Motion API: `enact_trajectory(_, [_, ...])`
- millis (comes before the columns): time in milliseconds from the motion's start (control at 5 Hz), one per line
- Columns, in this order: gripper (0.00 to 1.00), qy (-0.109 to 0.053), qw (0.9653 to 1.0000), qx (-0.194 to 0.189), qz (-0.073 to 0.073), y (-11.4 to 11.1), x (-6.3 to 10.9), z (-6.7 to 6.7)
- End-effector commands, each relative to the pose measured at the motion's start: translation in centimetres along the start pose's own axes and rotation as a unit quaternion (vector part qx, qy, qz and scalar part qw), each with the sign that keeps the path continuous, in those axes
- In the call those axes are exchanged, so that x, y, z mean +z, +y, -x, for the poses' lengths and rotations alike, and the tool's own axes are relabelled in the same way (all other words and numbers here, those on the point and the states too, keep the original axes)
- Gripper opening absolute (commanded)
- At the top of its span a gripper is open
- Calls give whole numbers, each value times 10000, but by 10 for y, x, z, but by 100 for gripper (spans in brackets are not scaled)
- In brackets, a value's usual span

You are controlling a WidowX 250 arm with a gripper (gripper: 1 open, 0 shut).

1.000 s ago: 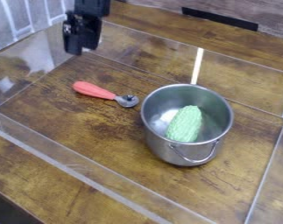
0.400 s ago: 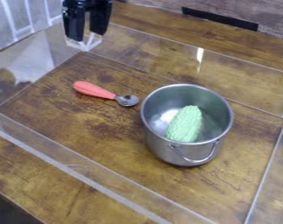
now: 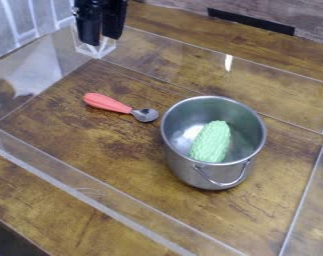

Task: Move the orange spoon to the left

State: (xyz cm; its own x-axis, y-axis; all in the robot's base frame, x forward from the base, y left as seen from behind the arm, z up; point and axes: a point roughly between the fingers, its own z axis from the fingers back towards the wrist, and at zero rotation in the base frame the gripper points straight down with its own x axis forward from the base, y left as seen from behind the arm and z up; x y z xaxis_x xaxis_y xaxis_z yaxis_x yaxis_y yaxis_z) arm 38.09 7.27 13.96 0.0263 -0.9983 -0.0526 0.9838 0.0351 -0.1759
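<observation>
The orange spoon (image 3: 114, 105) lies flat on the wooden table, its red-orange handle pointing up-left and its little silver bowl toward the steel pot (image 3: 181, 166). My gripper (image 3: 96, 46) hangs at the top left, well above and behind the spoon, apart from it and pointing down. Nothing shows between its fingers. The dark fingers blur together, so I cannot make out how wide the jaws stand.
A green knobbly object (image 3: 212, 141) sits inside the pot, just right of the spoon's bowl. Clear plastic walls (image 3: 84, 190) fence the work area at front, left and right. Bare wood (image 3: 50, 130) stretches left of the spoon.
The gripper has risen and drifted slightly right toward the top edge. The spoon and pot have not moved.
</observation>
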Motion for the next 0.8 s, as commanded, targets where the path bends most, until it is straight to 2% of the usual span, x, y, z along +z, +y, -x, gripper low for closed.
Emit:
enact_trajectory(0, [100, 4, 9989, 130, -444, -2, 29, 5])
enact_trajectory(200, [0, -23, 9988, 189, -458, 3, 25, 7])
enact_trajectory(400, [100, -62, 9989, 82, -468, -5, 18, 11])
enact_trajectory(600, [0, -59, 9987, -9, -515, -18, 26, 26])
